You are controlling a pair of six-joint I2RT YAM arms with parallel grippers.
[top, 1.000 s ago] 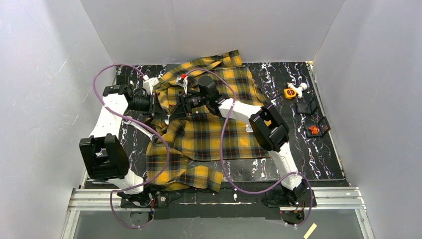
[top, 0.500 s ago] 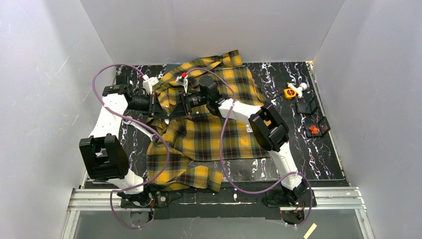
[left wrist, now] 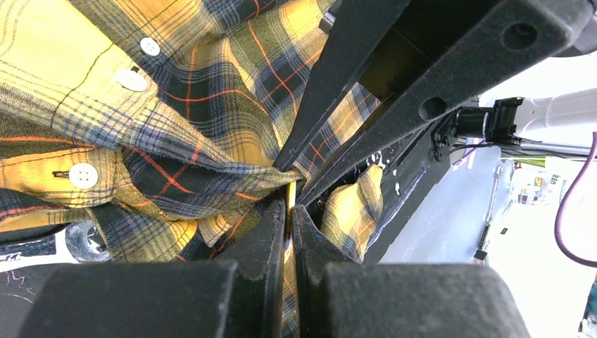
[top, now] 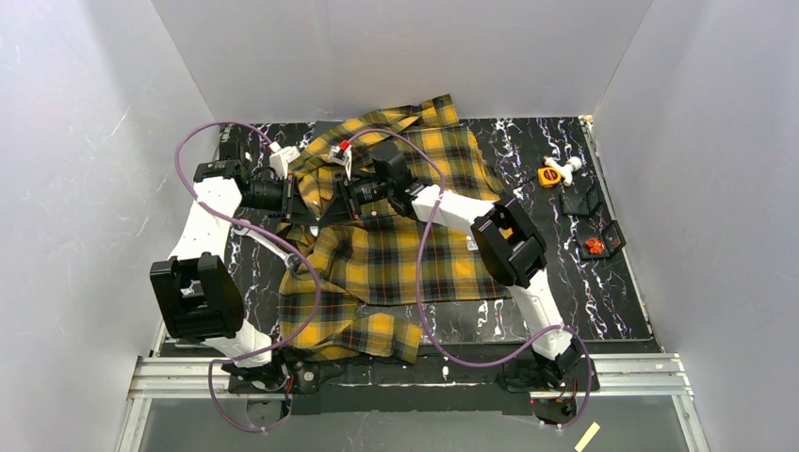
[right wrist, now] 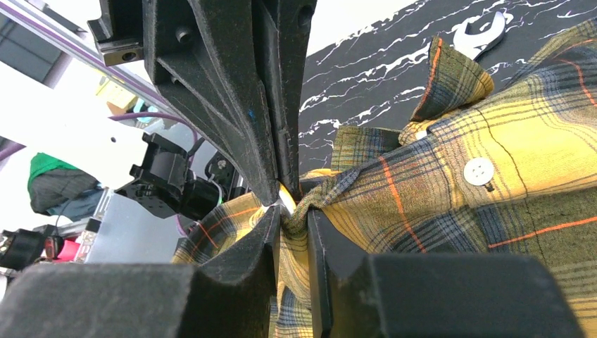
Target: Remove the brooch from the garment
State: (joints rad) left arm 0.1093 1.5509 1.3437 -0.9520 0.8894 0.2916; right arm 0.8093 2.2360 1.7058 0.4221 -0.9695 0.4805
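The garment [top: 405,254], a yellow-and-black plaid shirt, lies spread over the black table with its upper part bunched up. My left gripper [top: 316,201] and right gripper [top: 330,200] meet tip to tip over that bunch. In the right wrist view my right gripper [right wrist: 290,220] is shut on a gathered fold of the garment [right wrist: 436,204]. The left fingers [right wrist: 232,105] come down from above and pinch a small pale-cream piece, the brooch [right wrist: 285,199]. In the left wrist view my left gripper [left wrist: 289,205] is shut with only a thin yellow sliver between its jaws. White buttons [left wrist: 83,175] show nearby.
An orange-and-white object [top: 552,172] and two open black cases [top: 591,221] lie at the table's far right. A white wrench [right wrist: 479,35] lies on the black table beyond the collar. Purple cables [top: 203,132] loop over both arms. White walls enclose the table.
The right wrist has shifted slightly to the left, its gripper closing on the bunched fabric. Both grippers are now shut at the same spot.
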